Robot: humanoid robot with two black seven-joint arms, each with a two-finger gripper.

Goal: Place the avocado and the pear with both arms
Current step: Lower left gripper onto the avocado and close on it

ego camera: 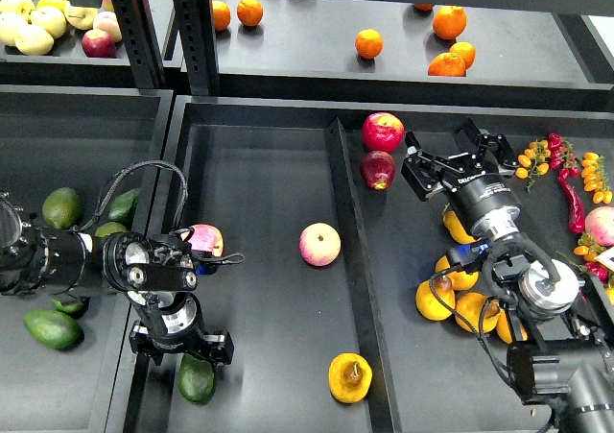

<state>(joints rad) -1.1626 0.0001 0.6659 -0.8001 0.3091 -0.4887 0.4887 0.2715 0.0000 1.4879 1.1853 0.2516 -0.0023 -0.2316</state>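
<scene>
A dark green avocado [197, 379] lies at the front left of the middle tray [259, 174]. My left gripper [182, 352] hangs right over its far end, jaws spread wide, holding nothing. The orange-yellow pear [350, 377] with a dark brown blotch lies at the front of the same tray, to the right of the avocado and apart from both grippers. My right gripper [457, 153] is open and empty over the right tray, near two red apples [383, 132].
Two pink apples [319, 244] [204, 240] lie mid-tray, one right by my left wrist. More avocados [53, 328] lie in the left tray. Yellow-orange fruit [460, 299] is piled under my right arm. A raised divider [350, 260] separates the trays. Oranges [368, 43] sit on the back shelf.
</scene>
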